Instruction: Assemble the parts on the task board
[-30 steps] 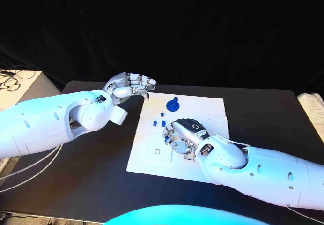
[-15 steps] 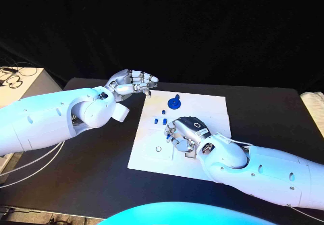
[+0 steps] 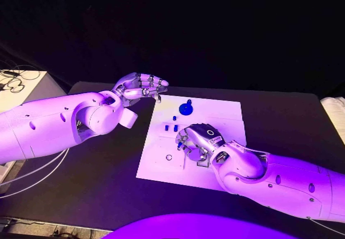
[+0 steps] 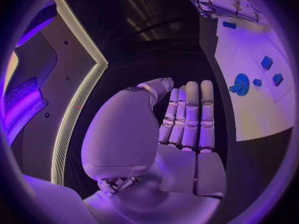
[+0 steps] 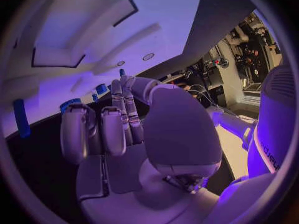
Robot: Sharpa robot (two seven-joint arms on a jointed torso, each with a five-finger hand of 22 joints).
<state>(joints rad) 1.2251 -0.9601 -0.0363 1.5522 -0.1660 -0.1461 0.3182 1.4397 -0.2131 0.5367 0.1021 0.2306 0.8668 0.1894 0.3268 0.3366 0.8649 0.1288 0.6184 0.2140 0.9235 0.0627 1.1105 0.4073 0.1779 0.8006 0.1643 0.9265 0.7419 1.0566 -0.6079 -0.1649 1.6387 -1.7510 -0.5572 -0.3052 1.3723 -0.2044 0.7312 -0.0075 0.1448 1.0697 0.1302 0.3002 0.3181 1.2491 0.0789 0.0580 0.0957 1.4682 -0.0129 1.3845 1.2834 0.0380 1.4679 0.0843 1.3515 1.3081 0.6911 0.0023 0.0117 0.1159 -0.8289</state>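
Note:
The white task board (image 3: 216, 112) lies in the middle of the black table. A round blue part (image 3: 185, 109) stands near its far edge, with small blue parts (image 3: 171, 128) just in front of it. My right hand (image 3: 195, 144) rests low over the board's middle, fingers curled down toward it (image 5: 118, 129). A small blue bit shows at the tips of its thumb and finger; I cannot tell whether it is held. My left hand (image 3: 141, 86) hovers off the board's far left corner, palm bare and fingers side by side (image 4: 184, 119). The round blue part (image 4: 241, 83) lies to the right of it.
A small ring mark (image 3: 168, 158) sits near the board's left front. A pale box with cables (image 3: 18, 87) stands at the table's left, and a light object (image 3: 334, 112) lies at the right edge. Bare black table (image 3: 287, 119) surrounds the board.

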